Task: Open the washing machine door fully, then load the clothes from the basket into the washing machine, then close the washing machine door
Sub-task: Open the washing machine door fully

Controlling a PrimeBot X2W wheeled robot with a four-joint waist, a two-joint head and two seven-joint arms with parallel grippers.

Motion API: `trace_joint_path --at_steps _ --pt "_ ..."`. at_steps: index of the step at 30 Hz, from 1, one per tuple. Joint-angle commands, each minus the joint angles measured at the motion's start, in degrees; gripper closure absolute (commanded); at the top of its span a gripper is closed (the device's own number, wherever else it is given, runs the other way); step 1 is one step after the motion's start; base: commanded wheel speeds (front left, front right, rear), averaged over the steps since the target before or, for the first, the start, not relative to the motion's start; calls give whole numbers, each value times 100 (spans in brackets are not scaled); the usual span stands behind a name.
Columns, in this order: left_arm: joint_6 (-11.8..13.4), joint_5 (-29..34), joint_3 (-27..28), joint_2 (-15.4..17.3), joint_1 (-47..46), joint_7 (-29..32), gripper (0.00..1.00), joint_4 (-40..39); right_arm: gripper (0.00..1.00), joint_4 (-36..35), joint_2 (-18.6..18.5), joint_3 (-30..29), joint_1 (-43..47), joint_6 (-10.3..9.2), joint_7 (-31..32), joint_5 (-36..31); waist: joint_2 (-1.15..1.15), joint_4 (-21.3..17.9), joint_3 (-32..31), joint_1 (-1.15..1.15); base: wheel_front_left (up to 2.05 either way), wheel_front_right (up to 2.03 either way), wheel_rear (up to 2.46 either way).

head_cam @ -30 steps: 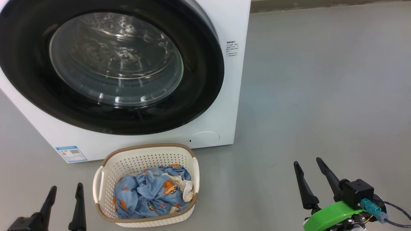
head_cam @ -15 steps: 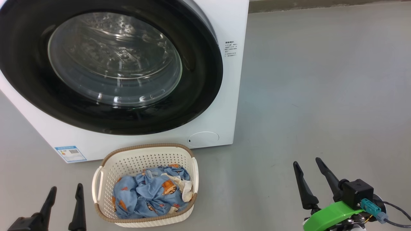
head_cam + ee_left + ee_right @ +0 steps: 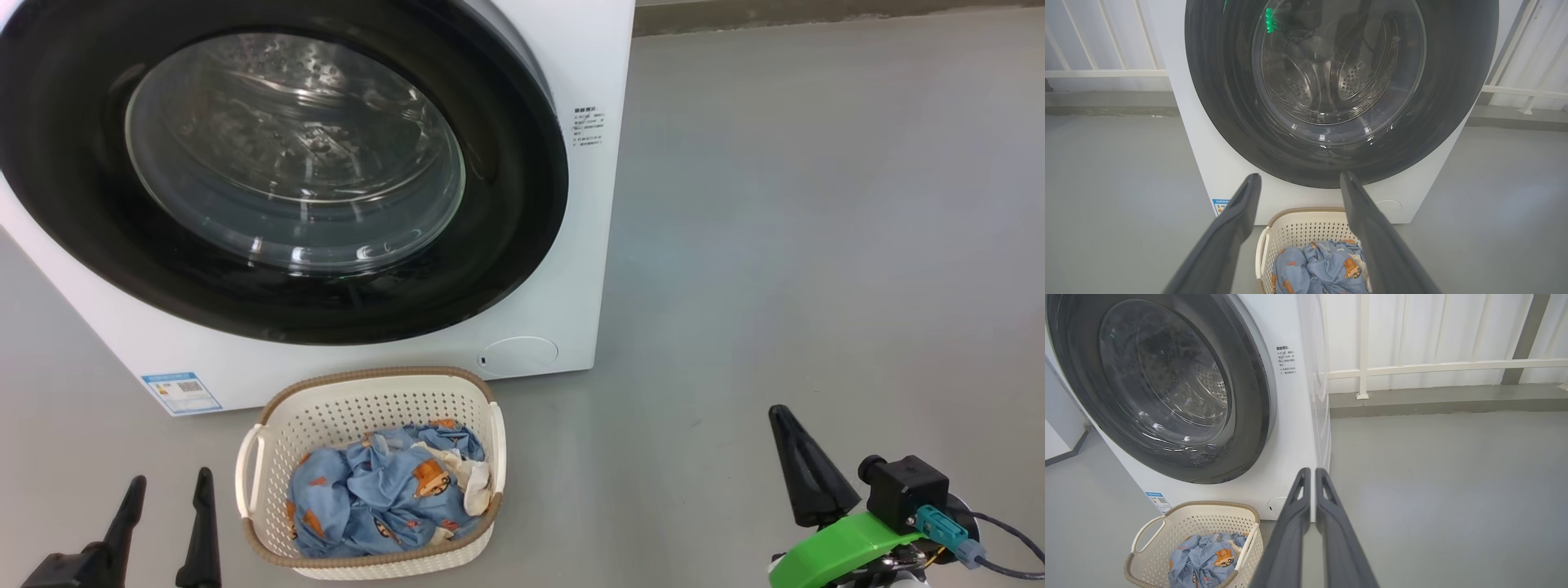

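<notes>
Washing machine door is seen shut against the washing machine, drum visible thru the glass. Basket is set on the floor just in front of the machine, below the door, w/ clothes bunched inside. Left gripper is held wide open, empty, just left of the basket. Right gripper is pinched closed on nothing, well to the basket's right.

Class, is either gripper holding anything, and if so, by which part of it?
Nothing is held. The right gripper is shut with nothing between its fingers; the left gripper is open, apart from the basket and clothes.
</notes>
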Motion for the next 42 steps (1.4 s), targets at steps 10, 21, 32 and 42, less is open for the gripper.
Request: trace_joint_path --at_steps 10,21,32,42 --pt "-9 -34 180 77 -117 -52 0 -100 100 -182 10 151 -35 -6 -69 87 0 1 -14 0 0 0 0" --pt "-9 -60 190 68 -100 -52 0 -99 100 -304 11 96 -15 -6 -69 742 0 6 12 0 0 0 0" --pt "-9 -108 199 93 -104 -52 0 -76 100 -291 11 -106 -45 -6 -69 1854 0 -11 91 0 0 0 0" --pt "-9 -186 215 161 -159 -52 0 -42 100 11 11 -1008 -257 -6 -69 5150 0 -3 237 0 0 0 0"
